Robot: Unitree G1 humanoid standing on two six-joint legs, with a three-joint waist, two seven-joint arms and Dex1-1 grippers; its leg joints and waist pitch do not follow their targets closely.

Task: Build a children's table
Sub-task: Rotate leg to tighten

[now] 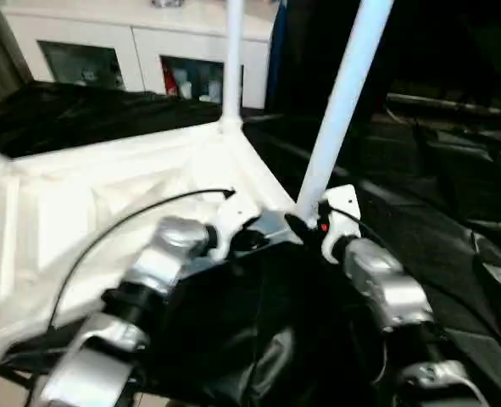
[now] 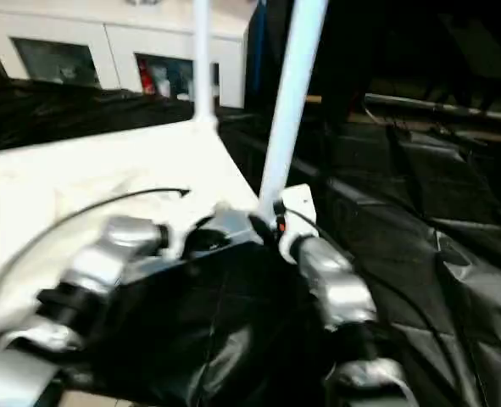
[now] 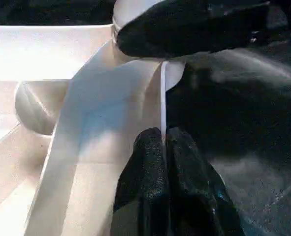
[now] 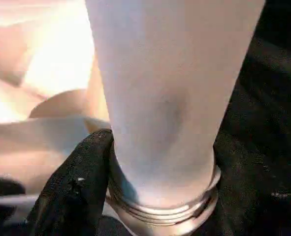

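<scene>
Top lies upside-down w/ ribbed underside up, on black sheeting over what I take for the bench. I'm working at the corner nearest me.

Progress, as I judge it: about halfway or a bit under. One leg stands upright in the far corner socket, looks seated. Second leg is in my right pincer, its base at the near corner, leaning a bit off vertical. In the right wrist view the threaded ring at its foot is exposed, so I'd say it isn't driven home yet; needs more turning or pushing down.

Pincers: the right one is clamped round the lower end of that second leg, one black finger pressed against the tube just above the ring, jaws spread about as wide as the tube. My left pincer is closed tight, fingertips together, pinching the thin upright edge of the top's rim beside the same corner — turning the top, I think.

Count:
- top: 1
- legs in sight: 3 (2 set, 1 going in)
- a stub of white at the left edge of the head view is a 3rd leg, standing in the top's left corner
- pincers: 2, both busy
- white cabinet behind w/ glass doors: 1, not part of the job

Left to do: finish this leg, fit the remaining one, flip the table upright.
</scene>
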